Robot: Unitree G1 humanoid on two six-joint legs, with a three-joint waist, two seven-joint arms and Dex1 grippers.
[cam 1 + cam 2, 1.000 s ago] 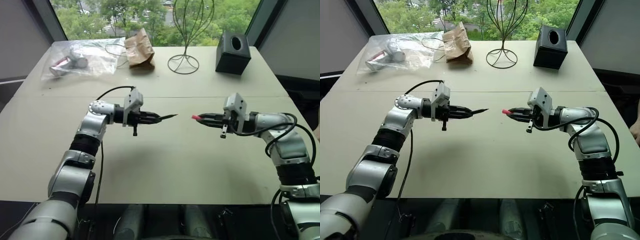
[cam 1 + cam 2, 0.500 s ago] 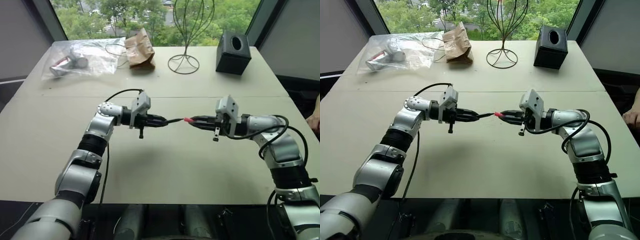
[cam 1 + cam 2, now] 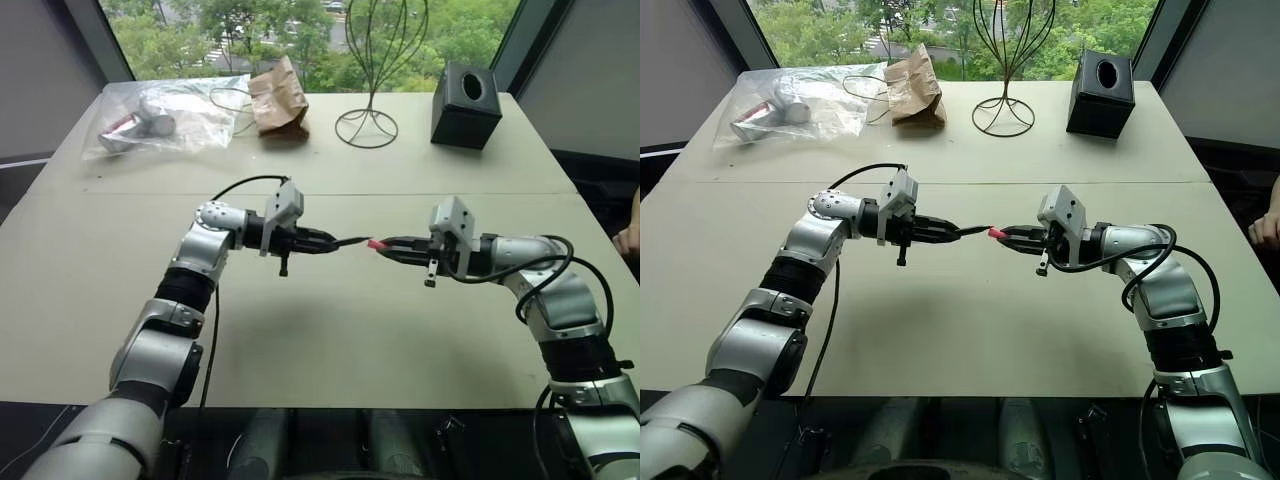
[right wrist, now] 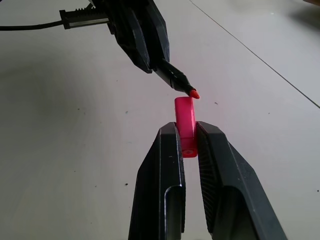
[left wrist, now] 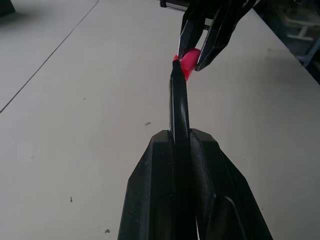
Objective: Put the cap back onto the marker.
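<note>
Left of centre in the left eye view, the left gripper (image 3: 325,242) is clamped narrow on the marker (image 3: 352,241), a slim black plastic stick whose bare pinkish-red felt tip juts out toward the middle of the frame, above the tabletop. The left wrist view shows the barrel running straight out from between the two black fingers, held along its rear part, so the front stretch is free to enter the cap.

Just right of that tip, at the centre of the frame, sits the cap (image 3: 376,243), a tiny pink-red plastic cylinder, pinched at its closed end by the right gripper (image 3: 388,245), whose fingers are drawn tight around it. In the right wrist view the cap (image 4: 185,124) has its open mouth turned toward the marker, but the tip (image 4: 194,94) looks to lie a little off to one side of the mouth rather than inside it.

Judged from this, the seating is not yet done. To do it well, the two axes should be brought into one line first, then the hands pressed slowly together; pushing while skewed could smear ink on the rim or lever the small cap out of its grip.
</note>
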